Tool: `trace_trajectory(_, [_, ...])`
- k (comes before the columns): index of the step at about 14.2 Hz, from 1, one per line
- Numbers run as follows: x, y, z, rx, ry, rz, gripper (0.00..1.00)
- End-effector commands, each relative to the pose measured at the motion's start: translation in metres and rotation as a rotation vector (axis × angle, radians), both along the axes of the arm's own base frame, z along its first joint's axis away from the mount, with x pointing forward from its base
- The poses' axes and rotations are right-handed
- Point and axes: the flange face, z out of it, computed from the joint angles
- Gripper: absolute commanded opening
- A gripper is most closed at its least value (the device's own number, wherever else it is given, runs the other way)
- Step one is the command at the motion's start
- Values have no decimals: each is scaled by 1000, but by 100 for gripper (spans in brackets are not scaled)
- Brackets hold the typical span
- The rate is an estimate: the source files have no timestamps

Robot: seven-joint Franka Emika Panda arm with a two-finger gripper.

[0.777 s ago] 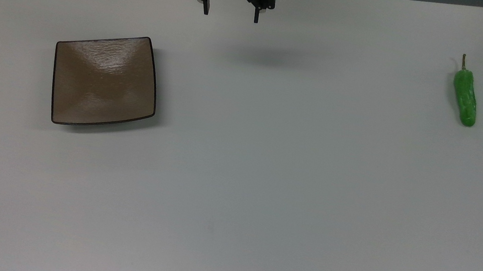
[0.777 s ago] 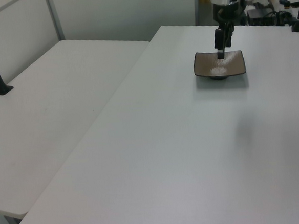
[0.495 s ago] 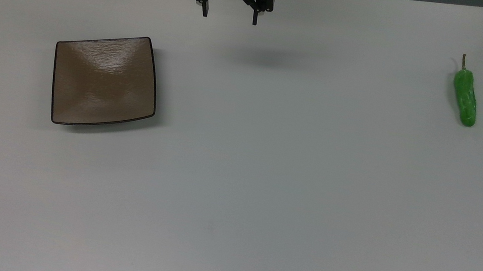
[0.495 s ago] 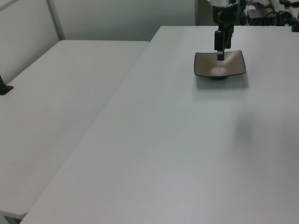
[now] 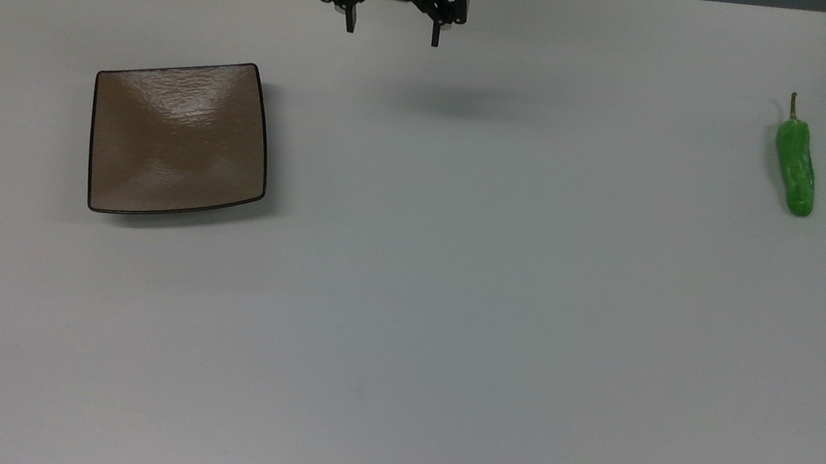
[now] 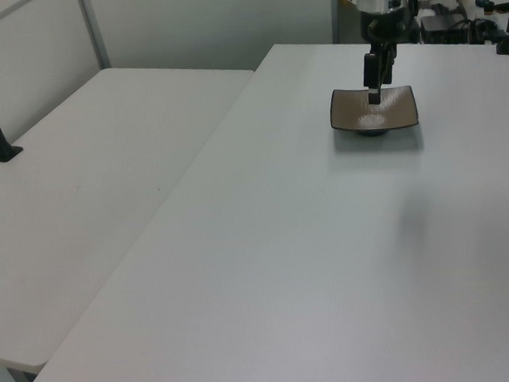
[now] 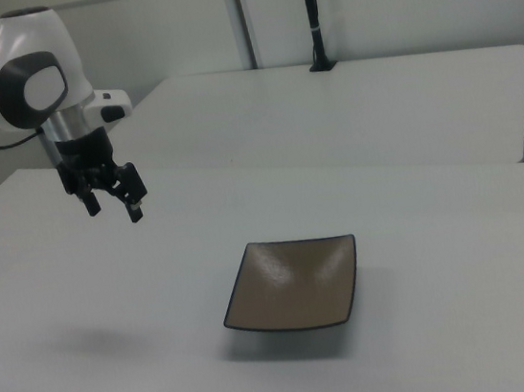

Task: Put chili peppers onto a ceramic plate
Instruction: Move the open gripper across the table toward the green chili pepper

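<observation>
Top view: tool [image 5: 392, 28] spread and empty, chili pepper [image 5: 795, 165] lying far off toward 3 o'clock.
Top view's pepper rests on the desk [image 5: 451, 308] well apart from the tool, long axis running 12 to 6, stem at 12; the ceramic plate [image 5: 176, 138] sits empty toward 8 o'clock of the tool. Left view has the tool [image 6: 373, 91] hanging in front of the plate [image 6: 402, 111]. Right view shows the released tool [image 7: 111, 204] above the desk, at 10 o'clock of the plate [image 7: 293, 284]; the reach should go toward the pepper first.
</observation>
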Motion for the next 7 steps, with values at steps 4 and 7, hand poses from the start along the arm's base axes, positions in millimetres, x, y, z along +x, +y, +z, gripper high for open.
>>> trace_trajectory(4, [7,30,5,65,-25,-86,100])
trace_trajectory(7, [8,78,3,110,-23,-112,100])
